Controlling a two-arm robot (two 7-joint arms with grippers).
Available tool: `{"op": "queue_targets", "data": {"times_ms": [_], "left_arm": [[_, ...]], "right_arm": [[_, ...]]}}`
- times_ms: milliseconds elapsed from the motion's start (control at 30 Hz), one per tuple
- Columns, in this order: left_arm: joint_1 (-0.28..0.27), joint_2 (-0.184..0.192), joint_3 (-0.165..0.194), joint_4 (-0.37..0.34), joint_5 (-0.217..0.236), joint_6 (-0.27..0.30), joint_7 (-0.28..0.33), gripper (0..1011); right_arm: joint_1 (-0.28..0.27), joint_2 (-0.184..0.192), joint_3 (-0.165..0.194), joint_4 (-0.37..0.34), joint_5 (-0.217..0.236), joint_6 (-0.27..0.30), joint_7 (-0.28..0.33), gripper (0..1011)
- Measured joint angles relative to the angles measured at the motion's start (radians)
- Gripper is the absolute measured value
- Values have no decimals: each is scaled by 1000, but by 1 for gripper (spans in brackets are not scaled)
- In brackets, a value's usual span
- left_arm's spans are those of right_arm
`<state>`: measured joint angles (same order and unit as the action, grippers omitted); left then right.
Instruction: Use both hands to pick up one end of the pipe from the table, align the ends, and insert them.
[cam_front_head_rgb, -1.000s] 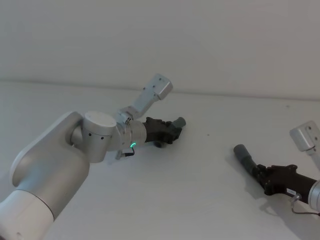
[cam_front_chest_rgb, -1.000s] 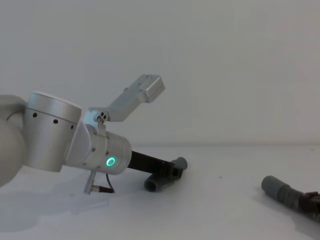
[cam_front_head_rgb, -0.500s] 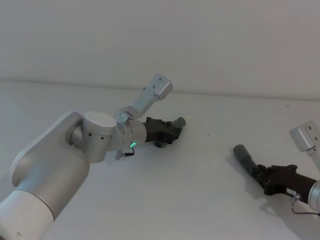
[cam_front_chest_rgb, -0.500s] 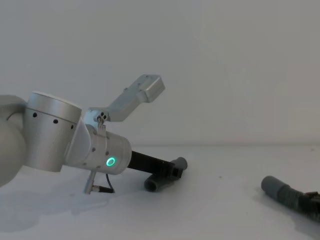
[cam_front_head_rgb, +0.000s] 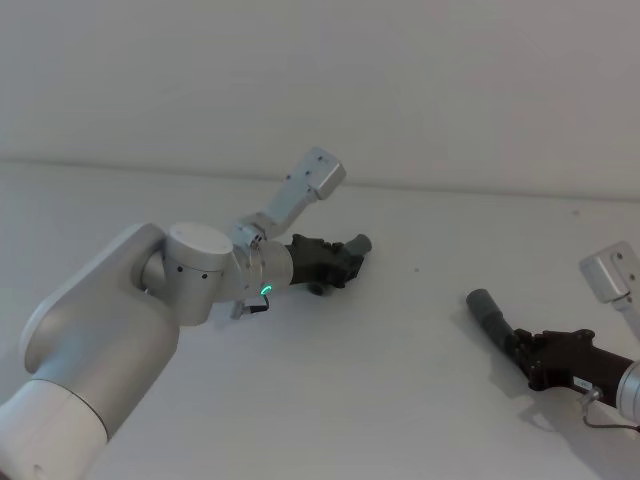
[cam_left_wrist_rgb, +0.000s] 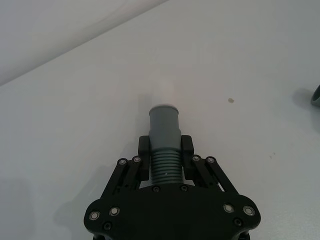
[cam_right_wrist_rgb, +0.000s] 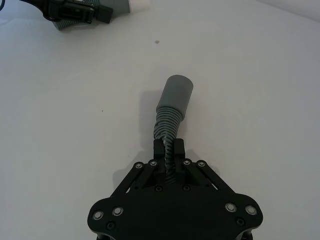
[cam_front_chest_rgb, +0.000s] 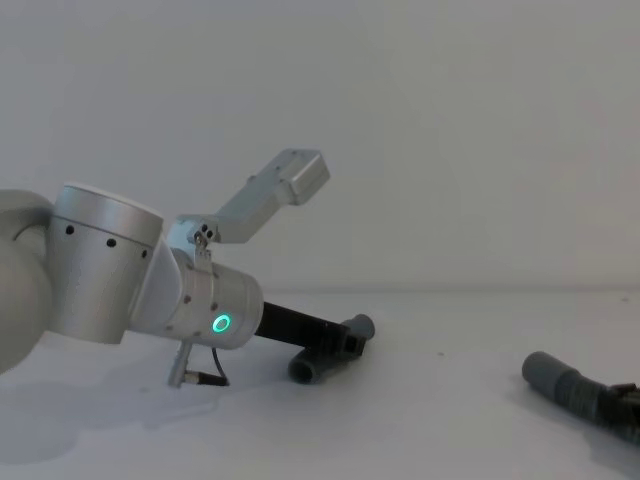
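Observation:
My left gripper (cam_front_head_rgb: 343, 259) lies low over the table (cam_front_head_rgb: 400, 400), shut on the ribbed part of the short curved pipe piece (cam_left_wrist_rgb: 165, 165). Its narrow smooth cuff (cam_left_wrist_rgb: 164, 122) sticks out past the fingertips, and in the chest view the piece's other end (cam_front_chest_rgb: 305, 370) rests on the table. At the right, my right gripper (cam_front_head_rgb: 522, 350) is shut on the long ribbed hose (cam_right_wrist_rgb: 167, 127). That hose's wider, darker cuff (cam_front_head_rgb: 485, 306) points toward the left piece, close to the table. A wide gap separates the two ends.
The table's far edge meets a plain wall (cam_front_head_rgb: 400, 90). A small dark speck (cam_front_head_rgb: 417, 268) marks the table between the two pipe pieces. In the right wrist view, the left gripper (cam_right_wrist_rgb: 106, 14) shows far off.

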<state>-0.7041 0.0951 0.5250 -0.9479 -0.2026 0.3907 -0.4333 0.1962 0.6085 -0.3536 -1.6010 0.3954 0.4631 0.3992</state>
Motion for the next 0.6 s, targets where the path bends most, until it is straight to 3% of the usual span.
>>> {"op": "queue_targets", "data": {"times_ms": [600], "left_arm": [[0,0,0,0,0,0,0,347]], "right_arm": [[0,0,0,0,0,0,0,85]]}}
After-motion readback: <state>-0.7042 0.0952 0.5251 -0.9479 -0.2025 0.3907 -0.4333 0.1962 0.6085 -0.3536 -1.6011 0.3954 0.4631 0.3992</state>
